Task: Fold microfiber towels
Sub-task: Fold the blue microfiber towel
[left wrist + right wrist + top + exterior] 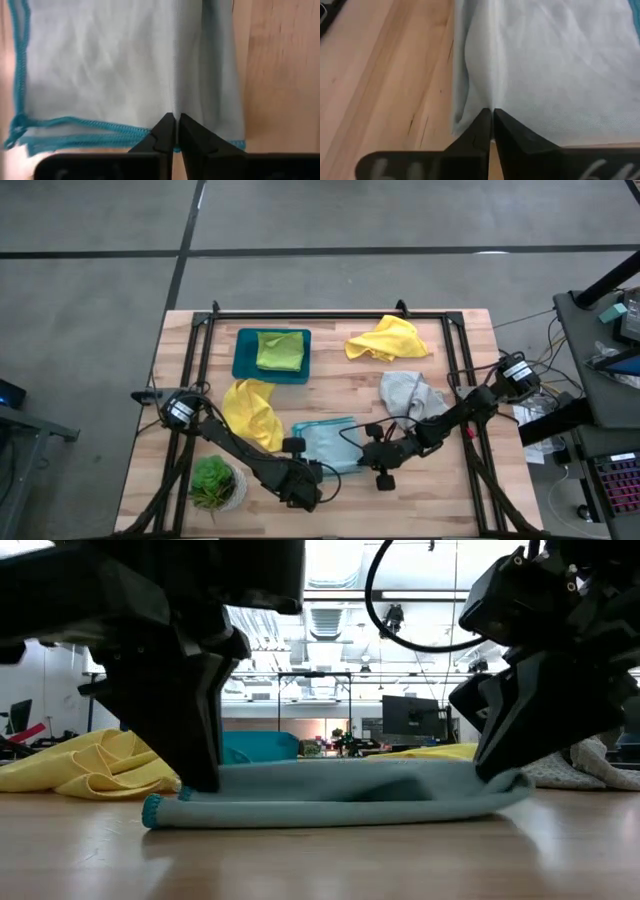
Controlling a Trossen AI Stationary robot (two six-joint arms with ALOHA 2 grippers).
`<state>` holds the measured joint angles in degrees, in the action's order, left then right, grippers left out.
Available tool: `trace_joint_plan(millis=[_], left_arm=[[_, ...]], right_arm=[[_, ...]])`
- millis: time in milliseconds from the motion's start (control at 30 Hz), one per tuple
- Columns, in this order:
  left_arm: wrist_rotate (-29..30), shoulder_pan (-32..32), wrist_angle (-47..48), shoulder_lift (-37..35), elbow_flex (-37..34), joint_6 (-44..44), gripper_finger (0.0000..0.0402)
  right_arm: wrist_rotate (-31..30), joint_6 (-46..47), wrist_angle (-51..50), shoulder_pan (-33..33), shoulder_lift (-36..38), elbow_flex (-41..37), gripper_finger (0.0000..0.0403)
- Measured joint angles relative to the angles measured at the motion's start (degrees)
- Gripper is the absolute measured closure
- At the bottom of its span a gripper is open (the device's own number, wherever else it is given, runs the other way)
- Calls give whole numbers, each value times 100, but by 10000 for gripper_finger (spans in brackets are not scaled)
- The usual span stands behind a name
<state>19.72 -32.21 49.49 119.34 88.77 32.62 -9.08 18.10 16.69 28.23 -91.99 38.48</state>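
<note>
A light blue towel lies folded flat on the wooden table near the front. My left gripper is shut at its left edge. My right gripper is shut at its right edge. In the low view the left gripper stands on the towel's left end and the right gripper on its right end. No gripper touches the other cloths: a yellow towel, a second yellow towel, a grey towel, and a lime green towel lying in the teal tray. My left gripper pinches the light blue towel between its two fingers at the teal-stitched left edge. It comes steeply from above. A low ridge of cloth runs away from the fingertips. The towel lies on the table. My right gripper pinches the towel at its right edge between its two fingers, slanting down from the table's right side. A ridge of cloth runs on from the fingertips. The towel rests on the table; one layer or several, I cannot tell.
A small potted plant stands at the near left corner beside the left arm. The teal tray sits at the back left. A black frame runs around the table top. Bare wood shows between the light blue towel and the front edge.
</note>
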Motion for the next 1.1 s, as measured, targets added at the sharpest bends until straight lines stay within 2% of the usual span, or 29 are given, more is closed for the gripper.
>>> trace_joint_plan(millis=[133, 333, 467, 633, 833, 1000, 1100], left_arm=[[-63, -2, 377, -35, 135, -2, 391], [-543, -15, 349, -56, 123, -1, 391], [-633, -36, 346, -56, 121, -2, 391], [-834, -76, -141, -58, 43, -44, 391], [-826, -78, -197, -58, -33, -2, 391], [-725, -85, -199, -58, -41, 0, 386], [-725, -85, -205, -58, -42, -2, 365]], right_arm=[[-9, -94, 15, 0, 48, 0, 393], [-8, -135, 24, -2, 46, 11, 394], [-10, -227, 31, 2, 48, 13, 394], [153, -220, -2, 2, 48, 13, 394], [178, -115, -16, 2, 48, 13, 392], [306, -53, -52, 2, 48, 11, 365], [315, 78, -194, 0, 48, 13, 335]])
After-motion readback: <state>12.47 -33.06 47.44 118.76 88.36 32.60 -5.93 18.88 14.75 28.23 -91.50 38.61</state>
